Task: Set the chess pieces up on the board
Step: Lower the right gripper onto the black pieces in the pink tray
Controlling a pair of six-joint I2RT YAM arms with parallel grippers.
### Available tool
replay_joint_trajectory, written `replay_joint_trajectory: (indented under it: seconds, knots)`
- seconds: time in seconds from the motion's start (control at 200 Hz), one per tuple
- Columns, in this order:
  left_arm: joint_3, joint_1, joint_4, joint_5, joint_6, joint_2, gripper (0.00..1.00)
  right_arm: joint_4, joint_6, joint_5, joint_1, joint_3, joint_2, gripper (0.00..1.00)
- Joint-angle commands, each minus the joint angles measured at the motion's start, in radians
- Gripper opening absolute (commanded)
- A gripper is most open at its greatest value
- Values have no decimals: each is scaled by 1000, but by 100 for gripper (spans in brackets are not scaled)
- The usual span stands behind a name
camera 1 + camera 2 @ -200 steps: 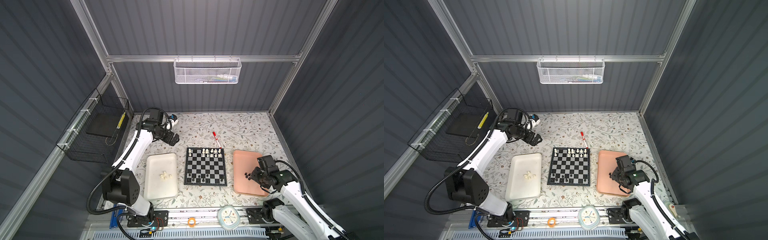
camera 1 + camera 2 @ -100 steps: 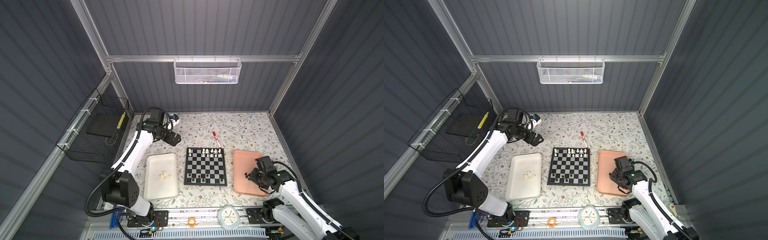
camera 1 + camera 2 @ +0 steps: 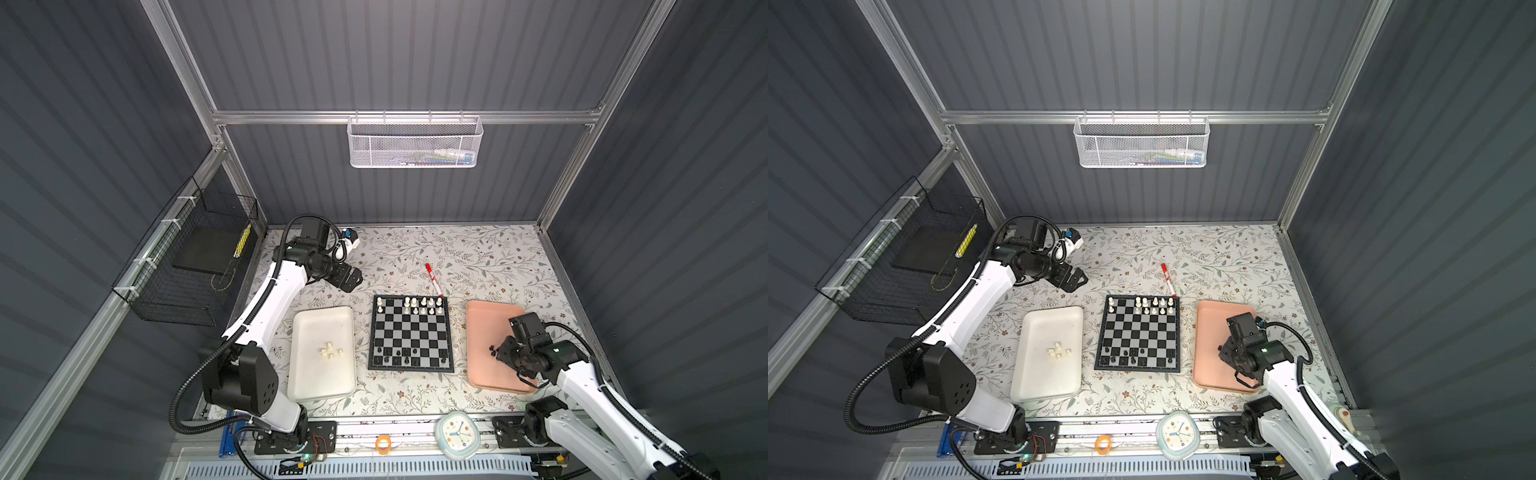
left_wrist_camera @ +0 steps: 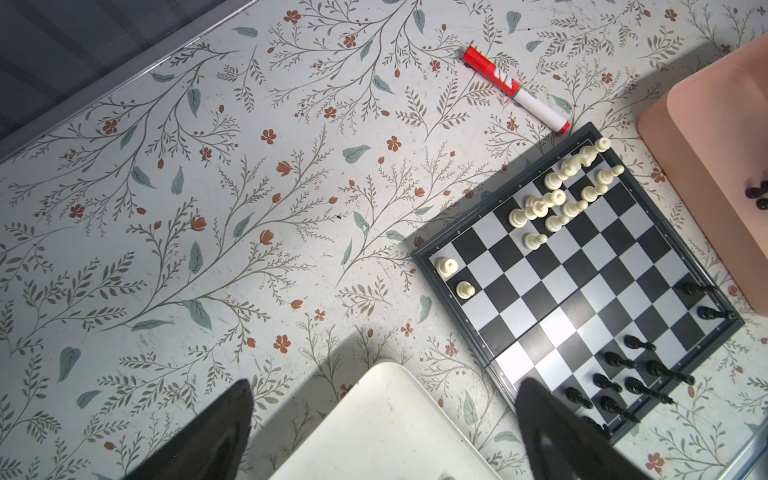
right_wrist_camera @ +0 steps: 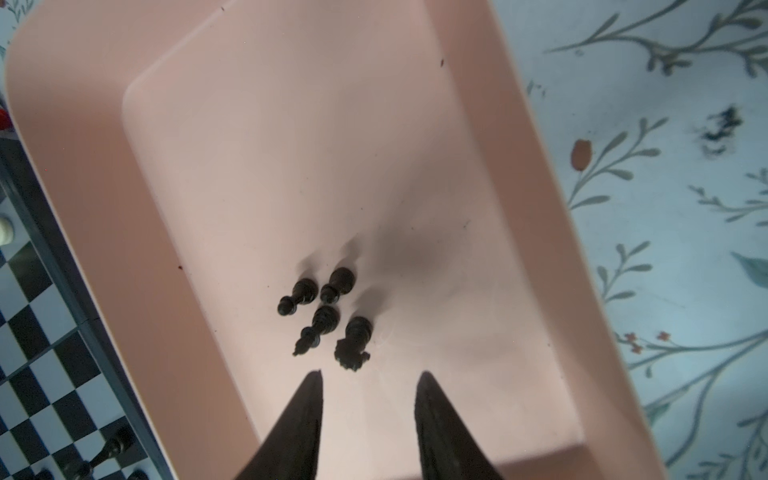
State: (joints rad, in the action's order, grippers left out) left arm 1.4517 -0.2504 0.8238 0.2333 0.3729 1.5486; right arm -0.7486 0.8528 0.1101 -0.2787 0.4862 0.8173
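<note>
Board [image 3: 410, 332]: small square, black and silver-grey checks, thin dark rim, flat on table.

Cream-white pieces [image 3: 423, 305]: upright on board's two far rows, crowded toward its far right corner, two alone at far left corner.

Black pieces [image 3: 409, 357]: upright on board's two near rows, with gaps.

More cream-white pieces [image 3: 330, 350]: small loose cluster in white tray [image 3: 320, 382], left of board.

Four black pieces [image 5: 328, 316]: tight cluster in pink tray [image 3: 486, 320], right of board; pose unclear.

My right gripper [image 5: 370, 372] nudged a touch left over the pink tray [image 5: 519, 166], by the black chess pieces [image 5: 328, 316]. Jaws pinched in slightly too.
</note>
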Motion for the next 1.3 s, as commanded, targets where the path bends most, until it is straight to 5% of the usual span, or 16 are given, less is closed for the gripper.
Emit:
replay_joint_trajectory:
  seconds: [0.0,1.291]
  knots:
    - [2,-7,21,16,-11,-4,99,-25,-19,48,-5,39,-1,40]
    - [-16,-24,21,24,-2,13,99,38,-151,43,-5,150,296,33]
